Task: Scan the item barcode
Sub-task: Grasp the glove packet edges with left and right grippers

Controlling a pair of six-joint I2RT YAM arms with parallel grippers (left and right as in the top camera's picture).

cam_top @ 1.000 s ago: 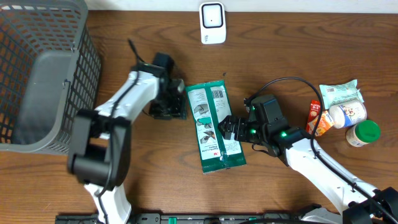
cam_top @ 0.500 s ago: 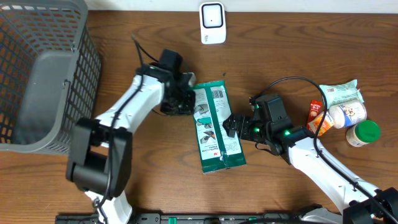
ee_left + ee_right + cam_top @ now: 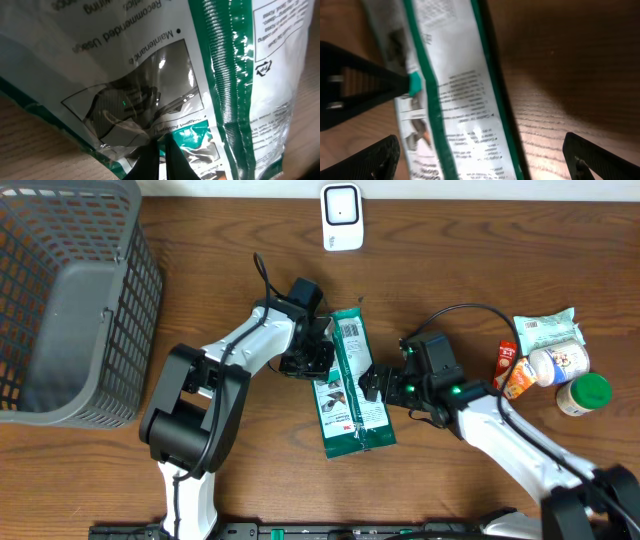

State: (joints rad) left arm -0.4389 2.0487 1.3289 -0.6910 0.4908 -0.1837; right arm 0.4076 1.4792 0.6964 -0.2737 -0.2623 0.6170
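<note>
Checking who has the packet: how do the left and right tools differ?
The left tool is shut, pinching the green packet at its left edge; the right tool stands wide open, gripping nothing. The left tool reaches in from the packet's left, the right tool from its right. Both are at the packet.

The glossy green-and-white plastic pouch (image 3: 460,105) runs off both wrist views, blurred in the right one; overhead its print is unreadable.

Left arm reaches right, left gripper (image 3: 318,360) pinched shut on the green packet (image 3: 352,405); right gripper (image 3: 366,384) points left, jaws spread wide.
</note>
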